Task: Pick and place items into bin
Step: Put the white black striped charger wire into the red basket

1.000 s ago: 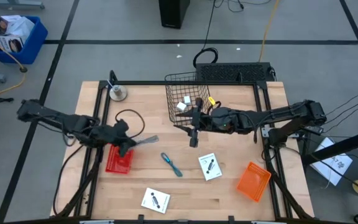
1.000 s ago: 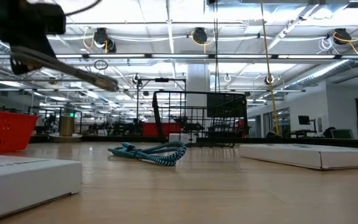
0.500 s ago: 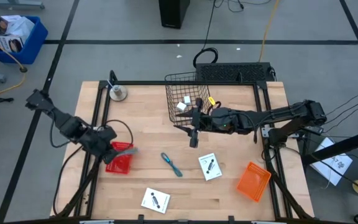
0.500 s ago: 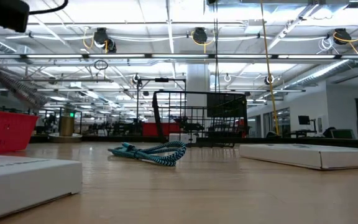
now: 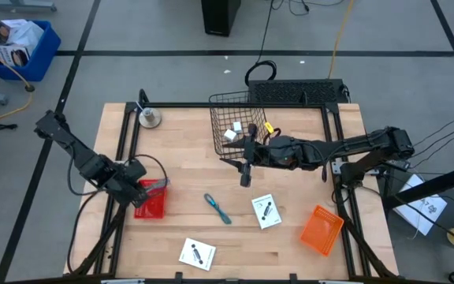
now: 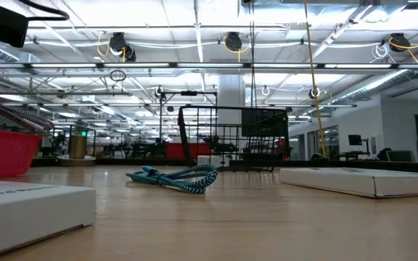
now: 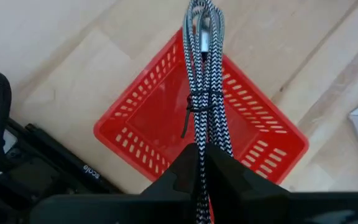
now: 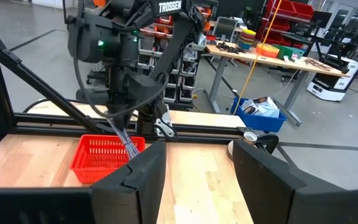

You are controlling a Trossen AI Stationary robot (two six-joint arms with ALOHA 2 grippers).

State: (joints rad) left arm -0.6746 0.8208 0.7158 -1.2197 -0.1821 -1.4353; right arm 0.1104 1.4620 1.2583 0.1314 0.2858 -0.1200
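Observation:
My left gripper (image 5: 138, 188) is shut on a black-and-white braided cable bundle (image 7: 204, 81) at the table's left, over a red basket (image 7: 166, 118). The bundle (image 6: 13, 114) slants down toward the basket's rim (image 6: 6, 136). My right gripper (image 8: 197, 180) stands open and level mid-table, beside a black wire basket (image 5: 231, 126) holding small white blocks, and touches nothing. A teal braided cable (image 5: 217, 208) and two white cards (image 5: 266, 211) (image 5: 197, 253) lie flat on the wood. My left gripper pinches the cable bundle between its two fingers at one end (image 7: 202, 152). The fingers come steeply from above, and the bundle runs on along their line. It is lifted clear, with its free end (image 7: 201, 15) over the red basket.
An orange bin (image 5: 322, 229) sits at the near right. A round metal piece (image 5: 149, 118) stands at the far left corner. Black frame rails (image 5: 124, 150) run along the table's sides. Bare wood lies between the red basket and the teal cable.
My left gripper has drawn back toward the table's left edge and tipped from a shallow slant to pointing steeply down. The cable bundle, which stuck out toward the table's middle, has swung down with it and now hangs over the red basket.

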